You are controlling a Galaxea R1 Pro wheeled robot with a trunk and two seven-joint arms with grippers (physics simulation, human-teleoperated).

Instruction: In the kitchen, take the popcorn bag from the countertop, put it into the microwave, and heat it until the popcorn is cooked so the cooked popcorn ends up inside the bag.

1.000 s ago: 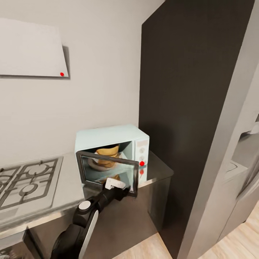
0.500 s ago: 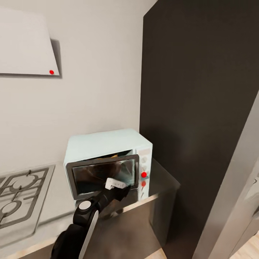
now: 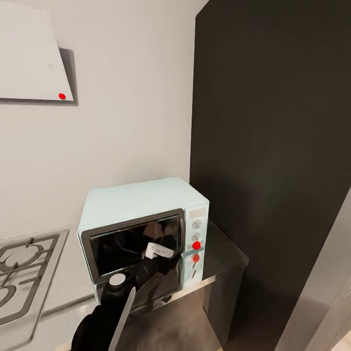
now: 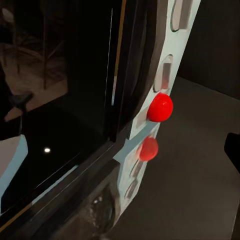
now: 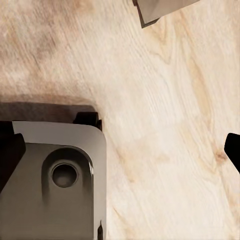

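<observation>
**Microwave door shut, start control next**

At far left, a steel gas hob with grey grates (image 3: 22,278) is being shown on the grey steel-look countertop (image 3: 222,261). The boxy pale mint-blue microwave (image 3: 141,200) is sitting mid-frame, its dark glass door (image 3: 134,243) closed. The left gripper (image 3: 163,258) is being held against the door glass; whether its fingers are parted cannot be told. The popcorn bag is judged inside, hidden by the glass. The red round button (image 4: 160,107) on the white panel is judged stiff and small, best pressed squarely by a fingertip. The right gripper's state cannot be told.
</observation>
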